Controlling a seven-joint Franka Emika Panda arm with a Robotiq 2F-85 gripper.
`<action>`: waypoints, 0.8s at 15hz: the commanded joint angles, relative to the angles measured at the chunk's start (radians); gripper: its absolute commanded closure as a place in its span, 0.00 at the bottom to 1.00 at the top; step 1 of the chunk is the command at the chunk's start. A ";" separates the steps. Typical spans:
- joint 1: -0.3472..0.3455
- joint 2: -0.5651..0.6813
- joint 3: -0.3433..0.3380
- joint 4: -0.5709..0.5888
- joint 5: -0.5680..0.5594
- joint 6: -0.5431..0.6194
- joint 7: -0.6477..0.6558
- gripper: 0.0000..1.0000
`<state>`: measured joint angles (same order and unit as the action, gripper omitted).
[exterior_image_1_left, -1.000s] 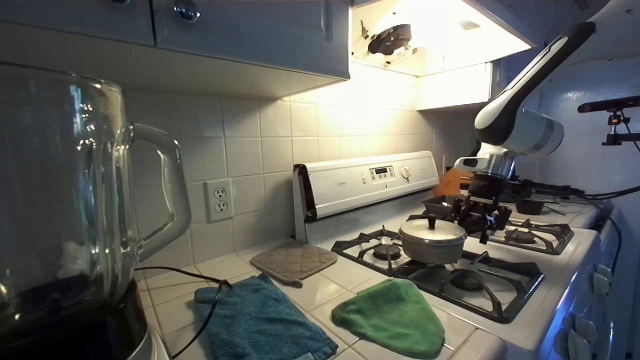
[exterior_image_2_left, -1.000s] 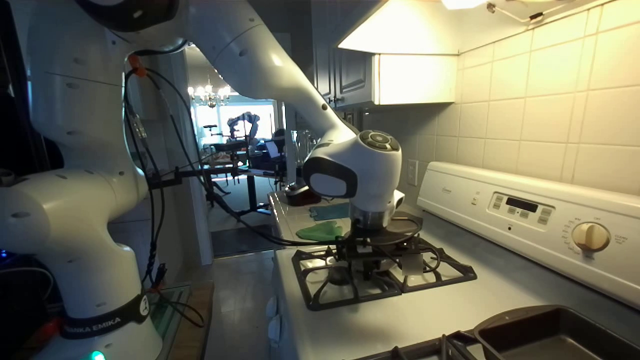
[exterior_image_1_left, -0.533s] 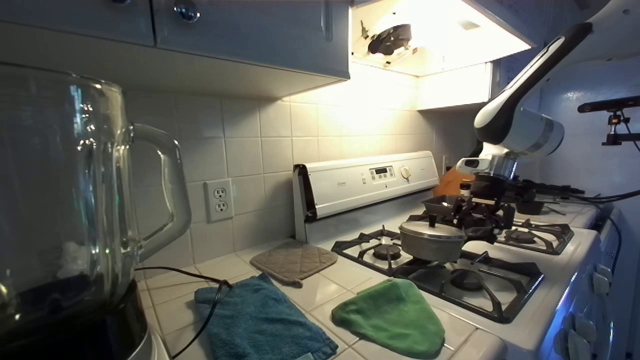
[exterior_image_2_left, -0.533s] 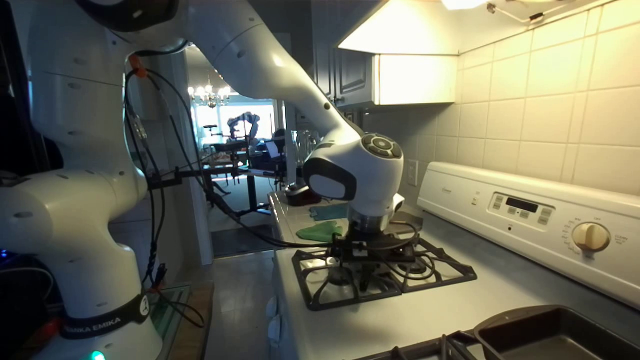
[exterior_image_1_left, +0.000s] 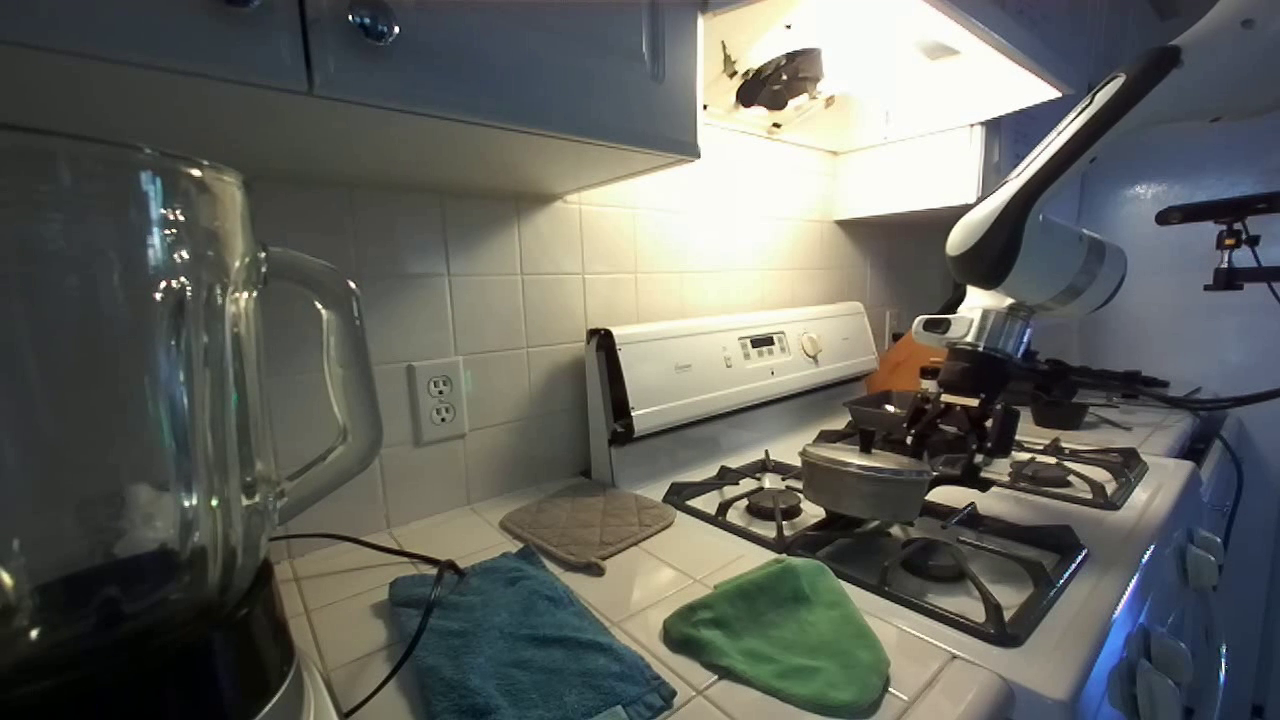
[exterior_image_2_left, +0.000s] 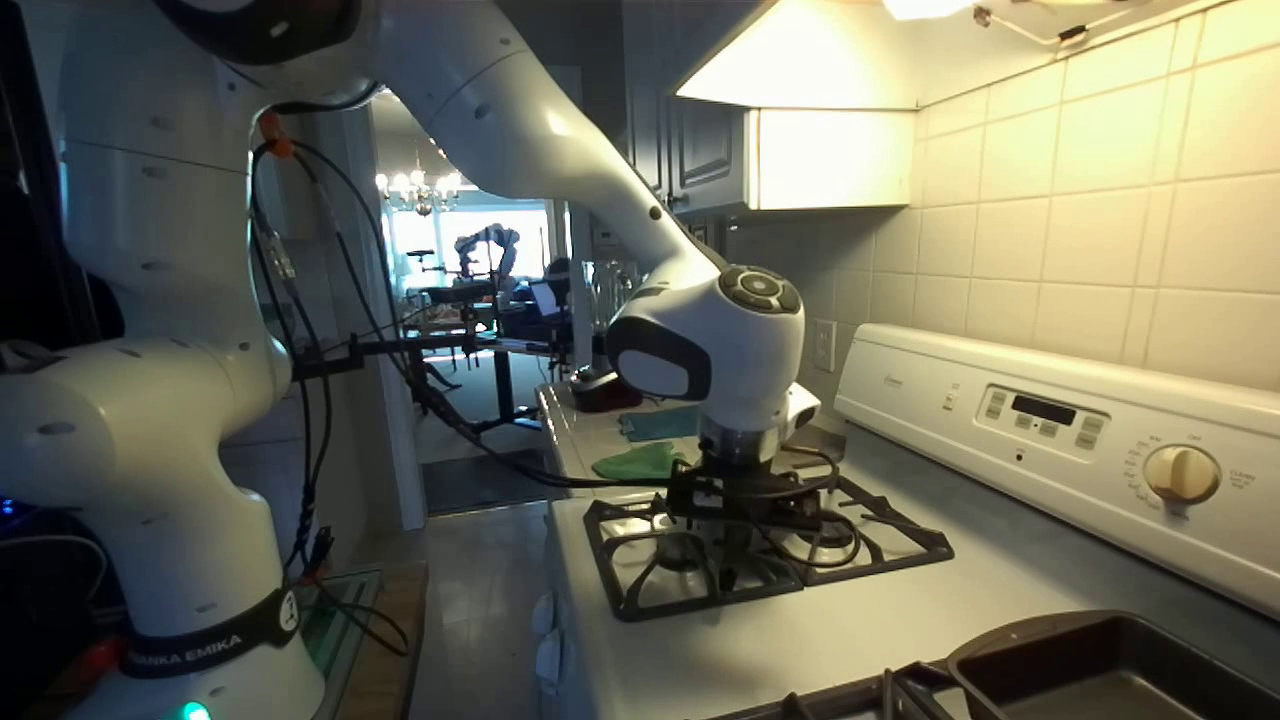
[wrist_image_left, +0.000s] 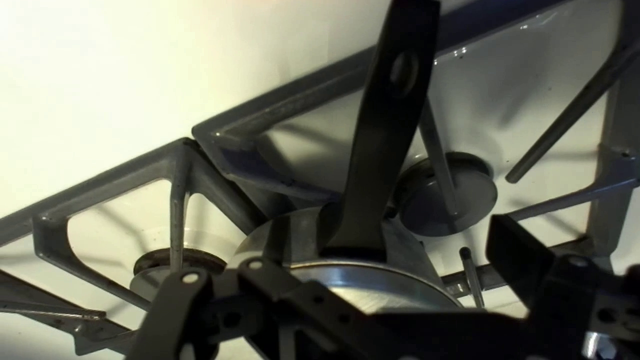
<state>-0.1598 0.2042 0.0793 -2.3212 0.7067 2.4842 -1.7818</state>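
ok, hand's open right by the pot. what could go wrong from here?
The handle juts out close to the hand: a careless sweep could swing the pot round.
The lid looks merely set on top: tilting might slide it off.
The pot is over the spot where two grates meet: dragging it could make it snag.

Silver pot (exterior_image_1_left: 865, 487), black handle (wrist_image_left: 382, 135); green cloth (exterior_image_1_left: 785, 635); grey diamond-quilted potholder (exterior_image_1_left: 590, 523)
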 joint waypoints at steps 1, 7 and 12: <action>0.043 0.019 -0.018 0.009 -0.023 0.021 0.117 0.00; 0.062 0.038 -0.020 0.014 -0.073 0.016 0.261 0.21; 0.059 0.058 -0.013 0.028 -0.074 0.031 0.327 0.33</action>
<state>-0.1144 0.2362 0.0733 -2.3160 0.6573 2.5031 -1.5170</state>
